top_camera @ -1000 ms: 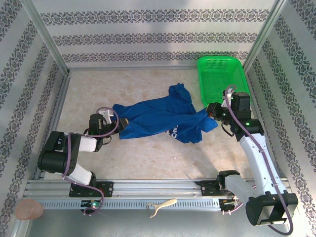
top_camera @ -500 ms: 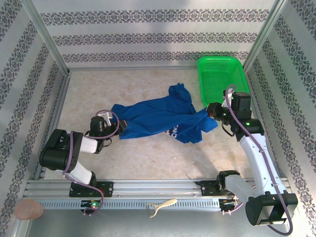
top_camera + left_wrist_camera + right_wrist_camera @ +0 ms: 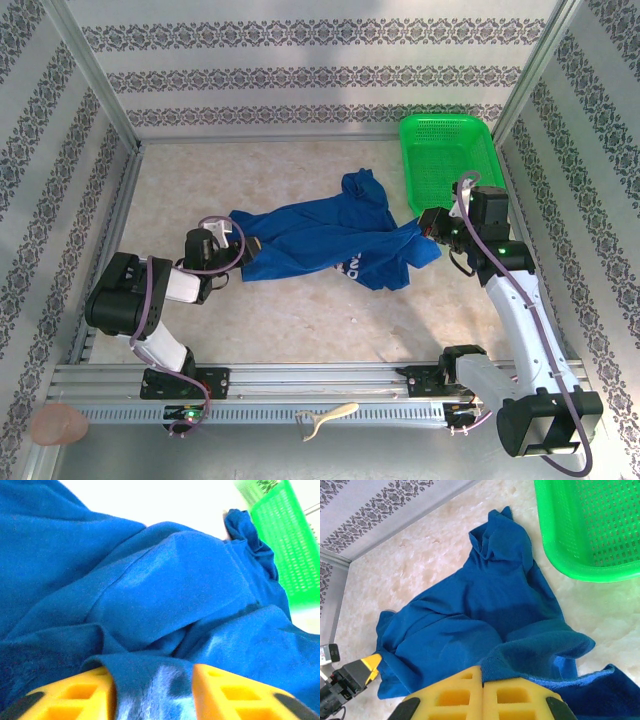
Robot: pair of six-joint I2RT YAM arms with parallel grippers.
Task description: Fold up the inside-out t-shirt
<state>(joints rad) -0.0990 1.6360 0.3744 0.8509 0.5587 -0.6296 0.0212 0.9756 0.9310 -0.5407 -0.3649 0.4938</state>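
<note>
The inside-out t-shirt (image 3: 320,235) lies crumpled across the middle of the table, royal blue, with a bit of white lettering (image 3: 352,266) at its near edge. My left gripper (image 3: 245,243) is at its left end. In the left wrist view its yellow fingers (image 3: 220,692) stand apart, and a fold of the blue cloth (image 3: 150,680) fills the gap of the left gripper (image 3: 154,690). My right gripper (image 3: 425,225) is at the shirt's right end. It is shut (image 3: 482,677) on a ribbed hem of the t-shirt (image 3: 530,655).
A green mesh basket (image 3: 440,122) stands at the back right, close to the right arm, and it also appears in the wrist views (image 3: 590,530) (image 3: 295,555). Patterned walls enclose the table. A white hook-shaped thing (image 3: 325,418) and a pinkish object (image 3: 58,425) lie beyond the front rail.
The left gripper has slid a little right onto the shirt's left edge. The right arm and the shirt's right end have not moved.
</note>
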